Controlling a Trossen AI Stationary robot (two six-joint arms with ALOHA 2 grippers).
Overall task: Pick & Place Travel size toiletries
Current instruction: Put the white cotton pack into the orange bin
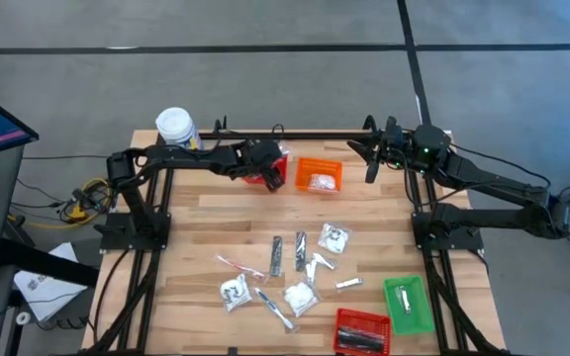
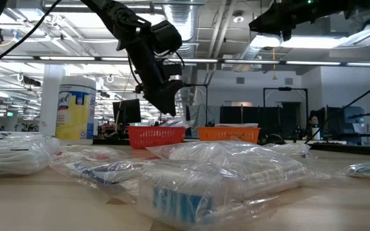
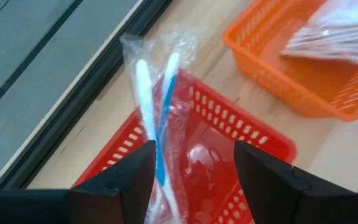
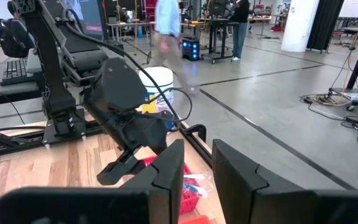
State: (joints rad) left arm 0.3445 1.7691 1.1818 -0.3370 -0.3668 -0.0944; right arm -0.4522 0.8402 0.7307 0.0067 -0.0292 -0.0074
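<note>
Release is the step in hand, as I judge it: the left claw [image 3: 191, 180] stands wide over the red basket [image 3: 241, 124] at the upper middle of the high view, and a clear-wrapped packet with white and blue sticks [image 3: 157, 106] lies slanted below its fingers, its top end resting over the far rim, its lower end down in the basket. To do this well, the claw should stay wide and rise straight up, so the wrapper does not cling to a finger and get dragged back over the rim; a sideways pull might tip the light basket.

Beside it on the worktop [image 1: 206, 222] sits the orange basket [image 1: 319, 176], which already has a packet in it. Remaining toiletries [image 1: 285, 277] lie scattered in the lower middle of the high view, well apart from both claws.

Over at the upper right of that view, the right claw [image 1: 372, 161] waits above the worktop's far edge, its fingers narrow and holding nothing.
</note>
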